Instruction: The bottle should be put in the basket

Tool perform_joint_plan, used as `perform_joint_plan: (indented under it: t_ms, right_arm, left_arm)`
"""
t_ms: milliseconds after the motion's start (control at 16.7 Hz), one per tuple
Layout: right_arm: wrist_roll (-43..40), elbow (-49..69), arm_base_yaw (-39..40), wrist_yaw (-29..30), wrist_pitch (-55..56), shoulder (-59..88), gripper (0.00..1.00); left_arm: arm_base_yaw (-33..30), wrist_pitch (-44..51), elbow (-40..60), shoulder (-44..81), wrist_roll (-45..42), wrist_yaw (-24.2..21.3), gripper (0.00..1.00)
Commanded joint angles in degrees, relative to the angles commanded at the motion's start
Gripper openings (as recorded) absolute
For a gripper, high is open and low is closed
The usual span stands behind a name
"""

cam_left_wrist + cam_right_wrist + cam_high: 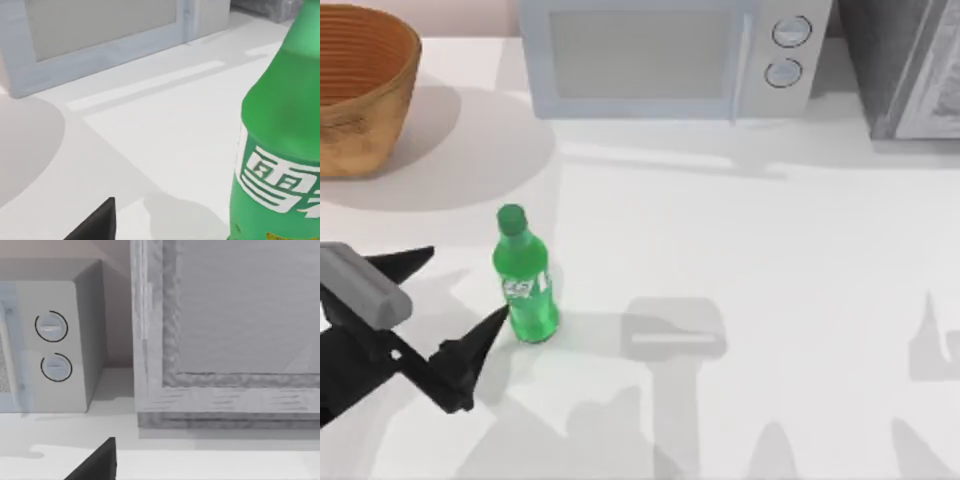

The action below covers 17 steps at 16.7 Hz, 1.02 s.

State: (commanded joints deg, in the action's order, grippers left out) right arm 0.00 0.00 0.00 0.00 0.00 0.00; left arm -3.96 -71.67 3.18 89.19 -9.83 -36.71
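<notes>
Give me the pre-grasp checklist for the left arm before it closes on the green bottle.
1. Bottle upright on the table: ok.
2. Left gripper open, fingers spread: ok.
3. Bottle between the fingers: not ok; it stands just beyond the nearer fingertip.
4. Basket upright at the table's far left, mouth free: ok.
5. Microwave apart from the bottle: ok.
6. Right gripper's state: cannot tell.

Glossy plastic bottle (525,285), woven basket (360,100)
</notes>
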Motion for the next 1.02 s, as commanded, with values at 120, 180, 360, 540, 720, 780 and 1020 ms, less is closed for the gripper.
perform_joint_plan:
  t_ms: [120, 180, 360, 540, 720, 780, 1020]
  right_arm:
    - [0.0, 0.0, 0.0, 0.0, 0.0, 0.0, 1.0]
    - [0.0, 0.0, 0.0, 0.0, 0.0, 0.0, 1.0]
    - [0.0, 0.0, 0.0, 0.0, 0.0, 0.0, 1.0]
    - [0.0, 0.0, 0.0, 0.0, 0.0, 0.0, 1.0]
    - [0.0, 0.0, 0.0, 0.0, 0.0, 0.0, 1.0]
    - [0.0, 0.0, 0.0, 0.0, 0.0, 0.0, 1.0]
    - [0.0, 0.0, 0.0, 0.0, 0.0, 0.0, 1.0]
  left_arm:
    - [-0.45, -4.58, 0.24, 5.74, -0.76, -2.55, 1.0]
    - [-0.63, -6.17, 0.33, 7.71, -1.04, -3.48, 1.0]
    - [-0.86, -7.98, 0.44, 9.99, -1.37, -4.58, 1.0]
    - [-0.86, -7.98, 0.44, 9.99, -1.37, -4.58, 1.0]
    - [-1.47, -8.08, 1.09, 10.66, -1.09, -3.84, 1.0]
    - [-2.55, -8.36, 2.21, 11.77, -0.77, -2.93, 1.0]
    - [-8.57, -9.82, 8.6, 18.4, 1.11, 2.73, 1.0]
